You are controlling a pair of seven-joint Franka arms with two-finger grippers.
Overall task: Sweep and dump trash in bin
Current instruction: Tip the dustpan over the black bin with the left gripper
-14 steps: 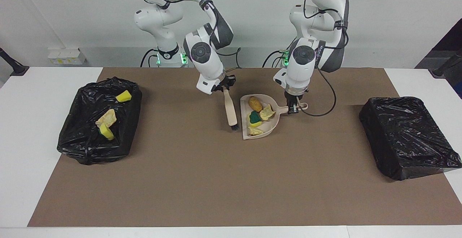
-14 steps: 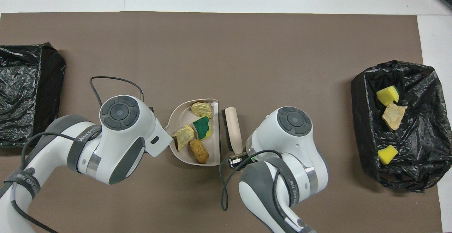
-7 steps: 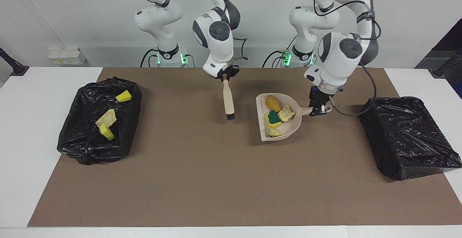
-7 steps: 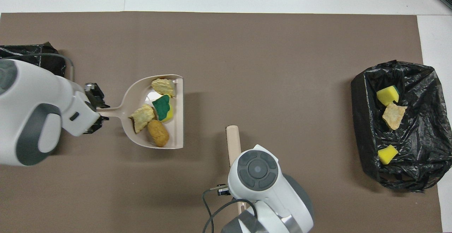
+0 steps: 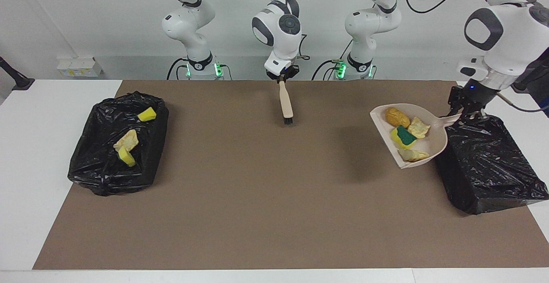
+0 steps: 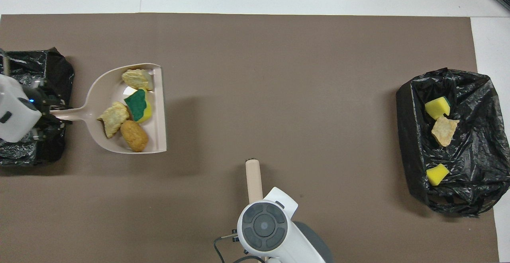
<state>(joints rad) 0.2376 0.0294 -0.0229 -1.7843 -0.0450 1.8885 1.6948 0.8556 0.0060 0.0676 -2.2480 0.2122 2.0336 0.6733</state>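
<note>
In the facing view, the bin (image 5: 118, 143) at the right arm's end of the surface (image 5: 257, 188) holds three scraps (image 5: 126, 142): two yellow sponge pieces and a beige chunk between them.

At the middle, the right gripper (image 5: 282, 76) is pinching the top of the brush (image 5: 285, 105), whose bristles hang clear above the brown mat. A second ago the brush stood low beside the dustpan; it has since been drawn back toward the robots, so the sweeping looks finished and this arm seems to be waiting.

The dustpan (image 5: 433, 139), then resting at mid-mat, is now in the air just beside the second bin (image 5: 489, 165) at the left arm's end, its handle reaching over that bin's edge. The left gripper (image 5: 465, 108), over that bin, is clamped on the handle. Four pieces of trash (image 5: 405, 135) ride in the pan: an orange-tan chunk, a green-topped yellow sponge and two beige bits.

Nothing is left on the mat, so I judge only the tipping remains. The pan's open lip faces away from this bin, so it must be turned first.
</note>
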